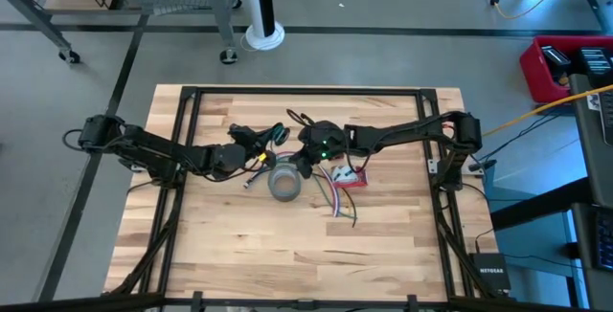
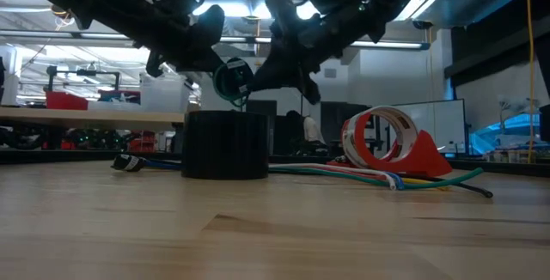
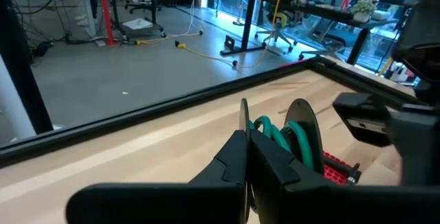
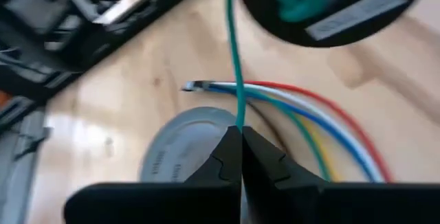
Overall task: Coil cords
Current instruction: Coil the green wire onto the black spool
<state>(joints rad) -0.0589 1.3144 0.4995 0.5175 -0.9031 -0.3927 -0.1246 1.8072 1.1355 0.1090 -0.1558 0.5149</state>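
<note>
The right jaws (image 4: 240, 136) are clamped on the thin green cord (image 4: 234, 59), which runs taut from their tips up to a dark round spool (image 4: 330, 4) that the frame cuts off. In the left wrist view the left jaws (image 3: 246, 138) are pressed together on the edge of that spool (image 3: 302, 131), where green turns of cord (image 3: 275, 133) sit between its two discs. From above, both jaws meet near the bench's middle toward its far side, left (image 1: 257, 147) and right (image 1: 305, 164) close together, and the cord there is mostly hidden by the wrists. The grey tape roll (image 1: 284, 181) sits just beneath them; in the low view it shows only as a dark cylinder (image 2: 226, 145). Beside it lie a bundle of coloured wires (image 1: 335, 197) and a red tape dispenser (image 2: 391, 143). The near half of the bench (image 1: 287, 264) is open wood. Dark frame bars (image 1: 182, 140) run along the sides.
</note>
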